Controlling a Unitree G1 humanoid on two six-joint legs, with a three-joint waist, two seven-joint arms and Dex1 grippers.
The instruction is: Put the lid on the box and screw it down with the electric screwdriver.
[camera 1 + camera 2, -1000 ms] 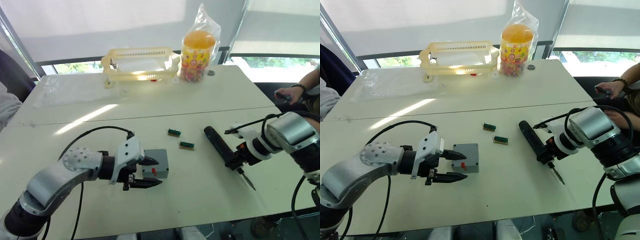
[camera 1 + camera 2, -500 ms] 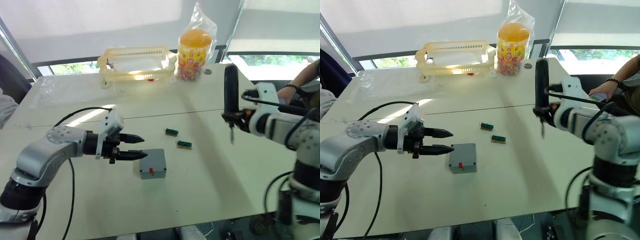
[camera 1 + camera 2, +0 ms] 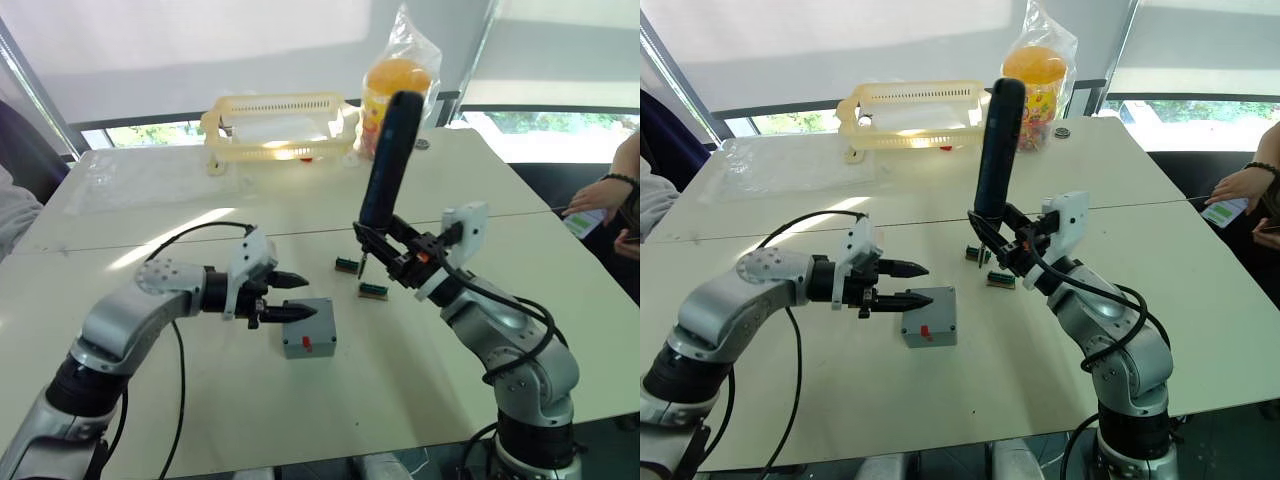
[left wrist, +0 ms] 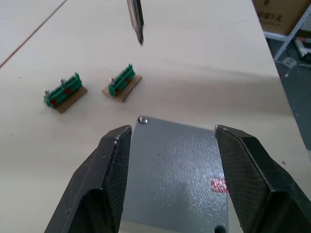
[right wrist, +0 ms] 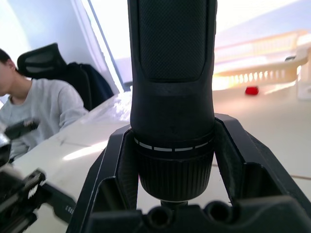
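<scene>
box (image 3: 930,318) — grey-blue, red mark on its near side, sitting flat on the table | lid (image 4: 177,165) — lying on the box | electric screwdriver (image 3: 996,150) — dark, standing nearly upright, bit pointing down

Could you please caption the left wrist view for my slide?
Open left gripper over the lidded box, screwdriver bit hanging beyond.

Left gripper (image 3: 908,284) reaches forward with fingers parted; right gripper (image 3: 385,262), raised mid-table, is clamped on the screwdriver
</scene>
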